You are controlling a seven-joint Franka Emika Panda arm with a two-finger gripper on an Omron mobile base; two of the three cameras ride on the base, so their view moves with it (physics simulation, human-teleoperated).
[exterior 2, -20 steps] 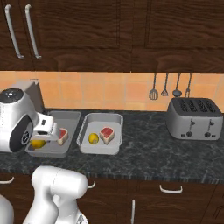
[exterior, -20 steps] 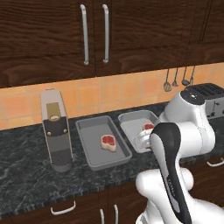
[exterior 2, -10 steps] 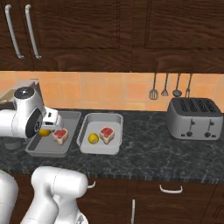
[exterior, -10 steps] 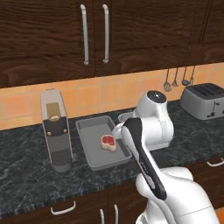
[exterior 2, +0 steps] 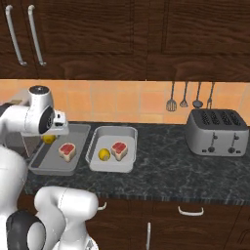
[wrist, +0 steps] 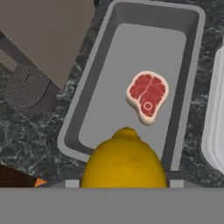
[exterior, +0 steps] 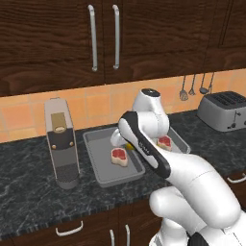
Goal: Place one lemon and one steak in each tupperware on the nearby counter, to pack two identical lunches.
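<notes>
Yellow lemon (wrist: 124, 159) in fingers, above darker tupperware (wrist: 131, 17) rim

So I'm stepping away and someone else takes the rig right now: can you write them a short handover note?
Gripper: shut on the second yellow lemon, carried above the front of the darker grey rectangular tupperware tray, next to the tall grey coffee machine.
Darker tray: one red-and-white steak lies in it, no lemon yet.
Lighter grey tray: holds a yellow lemon and a steak side by side, so that lunch is packed.
Both trays sit on the black speckled stone counter.
Left: lower the held lemon into the darker tray beside its steak, release, withdraw.
</notes>
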